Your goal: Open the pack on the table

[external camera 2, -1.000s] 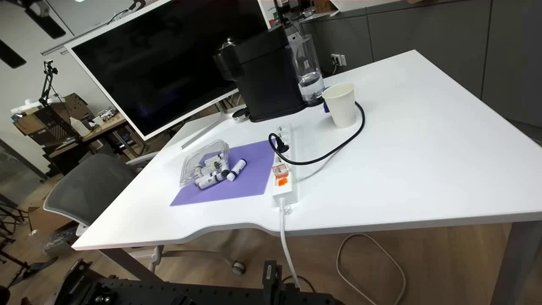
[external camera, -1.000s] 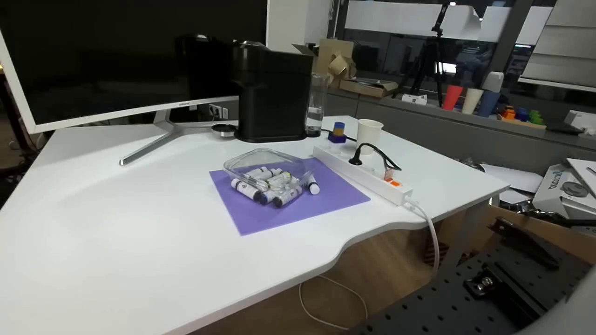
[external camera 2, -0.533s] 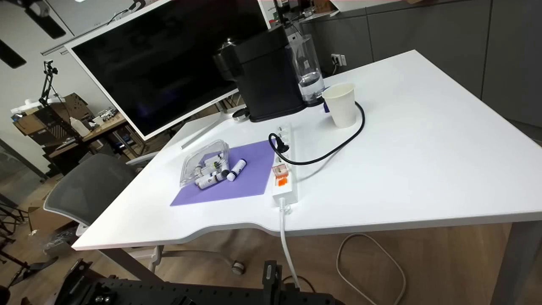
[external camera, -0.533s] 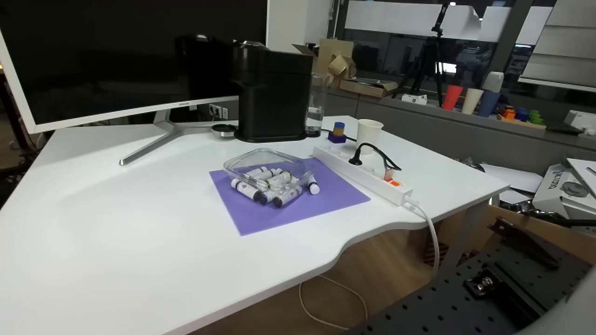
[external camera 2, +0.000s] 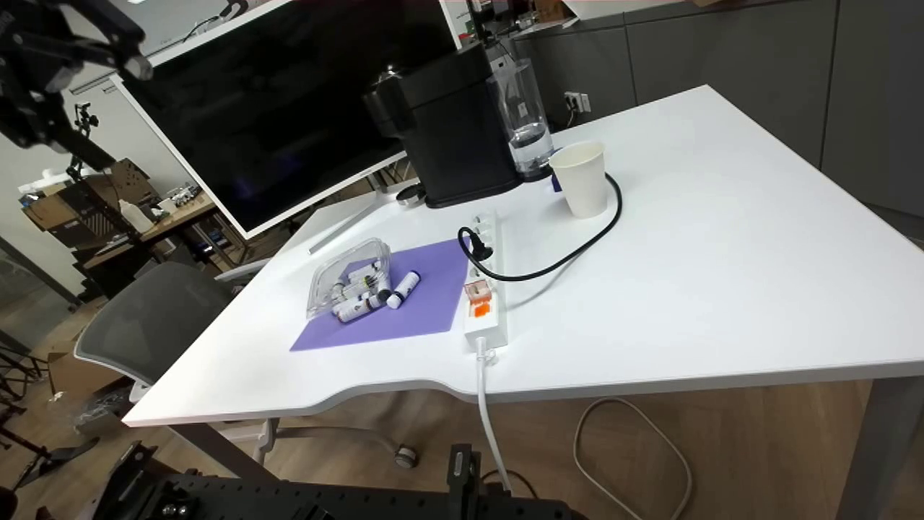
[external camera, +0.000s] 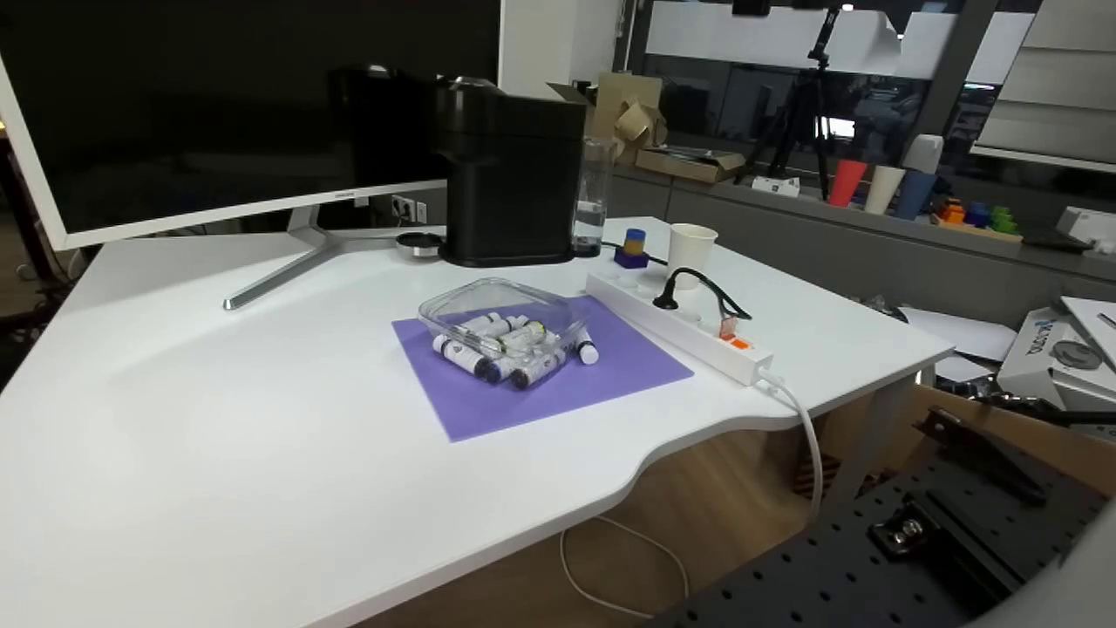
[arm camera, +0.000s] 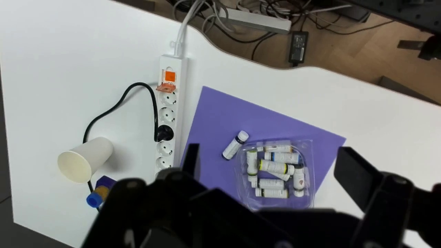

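The pack (external camera: 497, 298) is set on the worktop (external camera: 261, 436), well below the hand (arm camera: 272, 162), and in the wrist view it is framed between the two fingers (arm camera: 355, 177), beyond their tips. It is made of clear, colourless plastic, thin-walled and shallow, with a roughly square outline and rounded corners. Its edges are picked out chiefly by pale glints, and through its walls the purple sheet (arm camera: 220, 113) can be seen, by which most of the pack is underlain; the sheet's border is slightly overlapped by the pack's edge. Within the outline, small white labelled vials (arm camera: 276, 167) are jumbled in several directions, one of them laid across another. They are marked with narrow bands of green, yellow, blue and orange in the wrist view, while dark ends are shown on some in both exterior views. Whether the vials are covered by a closed lid cannot be told. A loose vial (arm camera: 235, 146), white-capped and dark-banded, is seen outside the pack, just beside it, on the side towards the finger nearer the power strip (arm camera: 172, 106); whether the pack is touched by it cannot be made out. The hand is spread wide, and nothing is gripped by it. Outside that same finger the power strip is laid, and farther out from the hand a white paper cup (arm camera: 86, 158) is stood upright.
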`<state>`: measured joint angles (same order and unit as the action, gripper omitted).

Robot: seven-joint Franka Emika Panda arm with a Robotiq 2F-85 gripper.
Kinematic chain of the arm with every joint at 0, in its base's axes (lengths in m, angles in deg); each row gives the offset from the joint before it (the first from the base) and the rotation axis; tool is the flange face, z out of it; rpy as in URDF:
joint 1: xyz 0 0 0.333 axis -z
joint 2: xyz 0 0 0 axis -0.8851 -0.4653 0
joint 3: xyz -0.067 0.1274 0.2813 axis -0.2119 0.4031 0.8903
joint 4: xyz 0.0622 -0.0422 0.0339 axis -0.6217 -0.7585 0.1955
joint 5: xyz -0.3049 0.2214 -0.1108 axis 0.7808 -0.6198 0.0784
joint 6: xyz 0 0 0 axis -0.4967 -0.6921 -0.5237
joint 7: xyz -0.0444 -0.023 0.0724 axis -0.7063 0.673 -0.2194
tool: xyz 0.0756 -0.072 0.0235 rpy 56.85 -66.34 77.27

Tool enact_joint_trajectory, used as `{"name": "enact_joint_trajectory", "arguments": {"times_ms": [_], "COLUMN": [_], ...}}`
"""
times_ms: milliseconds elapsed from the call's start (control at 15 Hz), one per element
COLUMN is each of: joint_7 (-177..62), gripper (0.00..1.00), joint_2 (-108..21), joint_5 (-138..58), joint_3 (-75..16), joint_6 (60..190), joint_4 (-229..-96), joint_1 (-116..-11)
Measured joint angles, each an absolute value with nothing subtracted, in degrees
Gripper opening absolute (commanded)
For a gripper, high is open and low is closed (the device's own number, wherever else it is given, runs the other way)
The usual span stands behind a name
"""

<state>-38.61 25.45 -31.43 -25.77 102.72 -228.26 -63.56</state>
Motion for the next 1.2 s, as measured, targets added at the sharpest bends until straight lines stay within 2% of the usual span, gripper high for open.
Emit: {"name": "enact_joint_trajectory", "arguments": {"times_ms": [667, 1200], "joint_7": [-35.83, -36.37], "gripper": [1.00, 1.00], "joint_2": [-1.56, -18.32], "joint_5": [-28.43, -30.76], "joint_3": [-25.62, -22.91], "joint_6": [135.23, 146.00], "joint_4": [-231.12, -230.87], "joint_1": [-66.39, -68.33]}}
